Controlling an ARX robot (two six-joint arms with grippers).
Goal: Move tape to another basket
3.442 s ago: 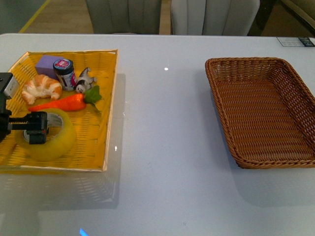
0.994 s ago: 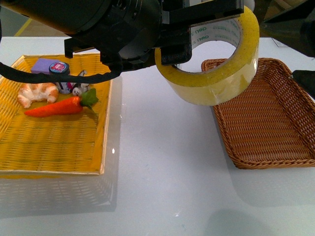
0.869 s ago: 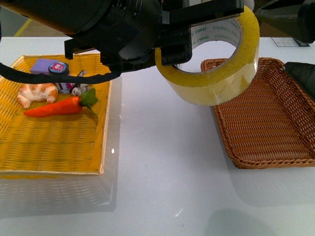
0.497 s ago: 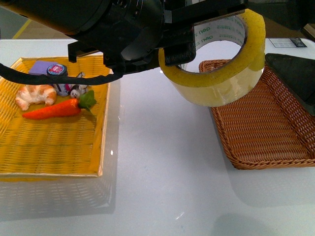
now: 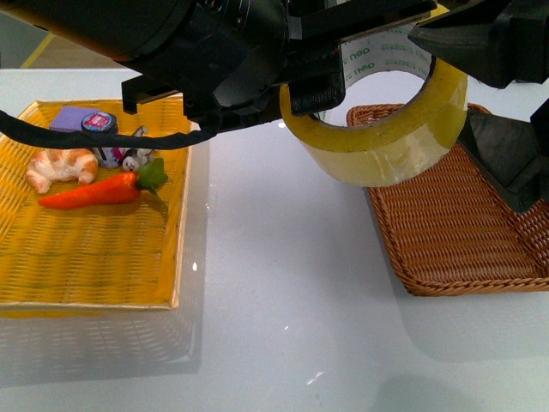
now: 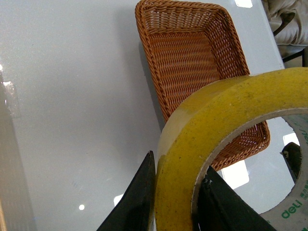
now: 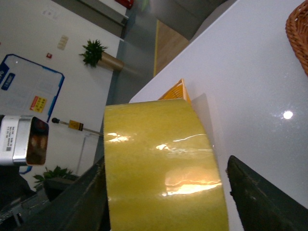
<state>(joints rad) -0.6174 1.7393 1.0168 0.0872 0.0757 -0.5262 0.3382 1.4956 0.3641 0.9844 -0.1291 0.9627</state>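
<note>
The tape (image 5: 377, 154), a wide yellowish roll with a white core and green lettering, hangs in the air above the table, close to the camera. My left gripper (image 5: 313, 86) is shut on its wall, one finger inside the ring and one outside (image 6: 177, 163). The roll (image 6: 183, 144) sits over the far left corner of the brown wicker basket (image 5: 455, 232), which is empty (image 6: 192, 53). My right gripper (image 5: 442, 79) is open with its fingers on either side of the roll's width (image 7: 166, 161). A gap shows beside one finger (image 7: 260, 192).
The yellow flat tray (image 5: 86, 266) lies at the left and holds a carrot (image 5: 90, 189), a croissant (image 5: 60, 167), a small jar (image 5: 99, 123) and a purple block (image 5: 69, 116). Bare white table (image 5: 274, 283) lies between tray and basket.
The tape left the yellow tray and was carried up and right toward the brown basket. In the last half second my right gripper came in around it from the right.
</note>
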